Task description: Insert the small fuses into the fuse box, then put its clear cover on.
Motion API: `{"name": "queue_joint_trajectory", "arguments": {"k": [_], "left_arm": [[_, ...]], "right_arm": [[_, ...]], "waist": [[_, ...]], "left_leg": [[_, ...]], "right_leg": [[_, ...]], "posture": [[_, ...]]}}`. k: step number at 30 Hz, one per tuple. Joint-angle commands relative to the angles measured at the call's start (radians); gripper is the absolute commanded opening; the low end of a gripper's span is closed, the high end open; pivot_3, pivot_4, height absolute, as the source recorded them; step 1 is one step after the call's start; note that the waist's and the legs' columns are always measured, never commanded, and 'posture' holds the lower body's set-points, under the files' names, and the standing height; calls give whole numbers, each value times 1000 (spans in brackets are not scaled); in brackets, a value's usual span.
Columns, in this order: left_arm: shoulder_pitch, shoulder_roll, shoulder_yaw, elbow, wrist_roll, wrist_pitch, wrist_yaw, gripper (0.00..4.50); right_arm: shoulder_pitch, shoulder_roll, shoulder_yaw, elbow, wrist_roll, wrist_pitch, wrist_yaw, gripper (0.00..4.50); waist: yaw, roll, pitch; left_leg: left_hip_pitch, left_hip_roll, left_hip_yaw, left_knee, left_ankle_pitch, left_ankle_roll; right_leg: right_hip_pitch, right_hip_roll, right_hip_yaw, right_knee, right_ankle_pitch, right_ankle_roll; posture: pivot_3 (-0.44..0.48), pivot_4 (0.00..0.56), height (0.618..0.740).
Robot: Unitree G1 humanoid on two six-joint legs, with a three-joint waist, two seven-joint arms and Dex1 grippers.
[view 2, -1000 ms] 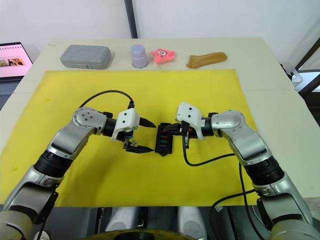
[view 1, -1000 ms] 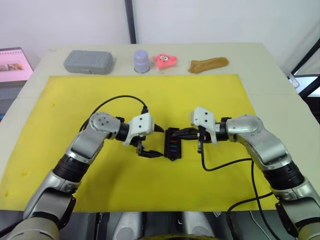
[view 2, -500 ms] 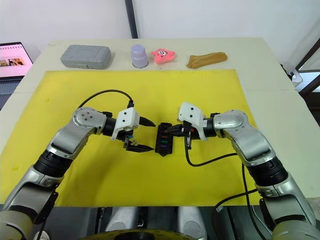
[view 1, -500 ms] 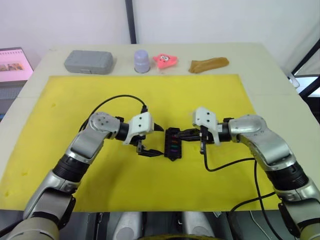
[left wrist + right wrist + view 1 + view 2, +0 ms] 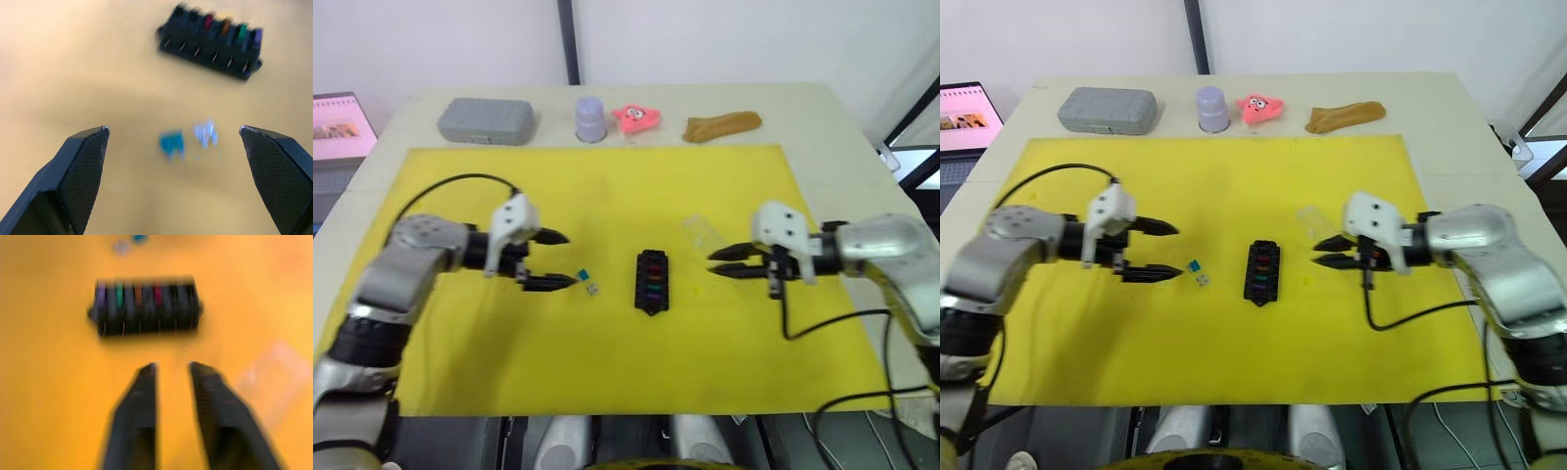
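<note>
The black fuse box (image 5: 651, 282) lies in the middle of the yellow mat (image 5: 607, 186), with red, amber, green and purple fuses (image 5: 225, 25) standing in one row. To its left, a teal fuse (image 5: 583, 274) and a pale grey fuse (image 5: 593, 288) lie loose on the mat. My left gripper (image 5: 566, 259) is wide open just left of those two, holding nothing. The clear cover (image 5: 700, 230) rests to the upper right of the box. My right gripper (image 5: 712, 264) is right of the box, narrowly open and empty.
Along the table's far edge sit a grey case (image 5: 485, 120), a lilac cup (image 5: 590, 118), a pink toy (image 5: 637, 118) and a brown cloth-like piece (image 5: 722, 125). A lit screen (image 5: 340, 127) stands off the table's left side. Black cables loop from both wrists over the mat.
Both grippers have drawn away from the fuse box, the left one to the left and the right one to the right. The left fingers have stayed wide open. The two loose fuses now show.
</note>
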Motion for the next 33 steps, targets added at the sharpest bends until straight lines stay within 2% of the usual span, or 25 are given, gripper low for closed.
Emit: {"name": "queue_joint_trajectory", "arguments": {"k": [1,4,9,15,22,27,33], "left_arm": [[116,91,151,-11,-50,22,-24,4500],[227,149,242,17,-48,3,-32,4500],[304,181,304,12,-53,-11,-24,4500],[275,172,279,-1,-59,-4,-5,4500],[70,77,56,6,-46,34,0,4500],[-121,-34,-131,183,-30,109,-78,4500],[-219,-60,-214,291,-53,249,-158,4500]], "right_arm": [[43,-66,-118,60,10,-46,44,3074],[101,-113,-169,123,-12,-97,73,4479],[142,-145,-208,195,-29,-144,88,4479],[128,-136,-199,173,-27,-136,63,4479],[-20,-63,-93,35,42,-20,17,4479],[-186,63,62,-122,102,72,-19,4479],[-315,178,197,-182,97,197,-108,4479]], "waist": [[0,0,0],[5,0,0],[7,1,0],[4,1,1],[4,2,1],[4,2,1],[-1,1,1]], "left_leg": [[0,1,0,0,-1,1],[0,1,0,0,-1,1],[0,1,1,0,-1,2],[0,1,1,0,-1,2],[0,1,1,0,-1,1],[-1,0,1,1,0,0],[-2,0,1,1,2,-4]], "right_leg": [[0,0,0,0,0,0],[0,0,0,0,0,0],[2,-1,0,-2,0,0],[2,0,0,-2,0,0],[1,0,0,-2,0,0],[0,0,-1,-1,0,0],[-2,0,-1,1,0,0]], "posture": [[0,150,740],[0,150,740],[0,150,740],[0,150,740],[0,150,740],[0,150,740],[0,150,740]]}}
